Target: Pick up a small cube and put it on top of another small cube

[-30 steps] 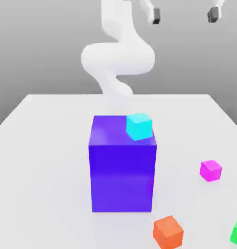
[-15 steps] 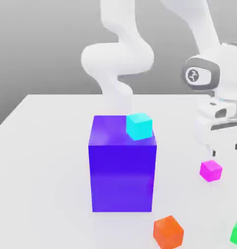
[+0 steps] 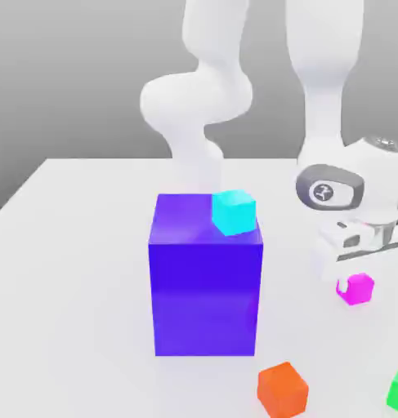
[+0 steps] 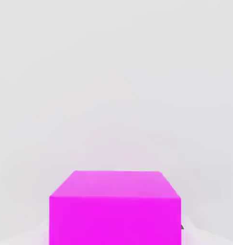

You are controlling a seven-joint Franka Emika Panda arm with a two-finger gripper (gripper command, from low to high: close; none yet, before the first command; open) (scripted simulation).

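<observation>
**Mia:** Where is the pink cube [image 3: 355, 288] now?

**Ben:** It sits on the white table [image 3: 71, 269], over on the exterior view's right, well apart from the big purple block [image 3: 206, 286]. It has not moved from that spot.

**Mia:** And the robot's arm [image 3: 333, 98]?

**Ben:** That is the big change. A second ago the arm was high up, with its tool far above the table. Half a second ago it had swung down near the pink cube. Now its hand end sits just over the cube, almost on top of it.

**Mia:** Is the tool [image 3: 356, 263] squeezing the cube yet?

**Ben:** I cannot tell. The white hand hides the tips. In the hand view the pink cube [image 4: 114, 206] looks very big and close, so the tool is right down at it.

**Mia:** So what does that mean?

**Ben:** I think the robot is about to grab it. The cube is not lifted yet, so the stacking is not started.

**Mia:** Where could it go?

**Ben:** Maybe on the blue-green cube [image 3: 234, 211] that sits on the purple block. There is also an orange cube [image 3: 283, 389] on the table.
</observation>
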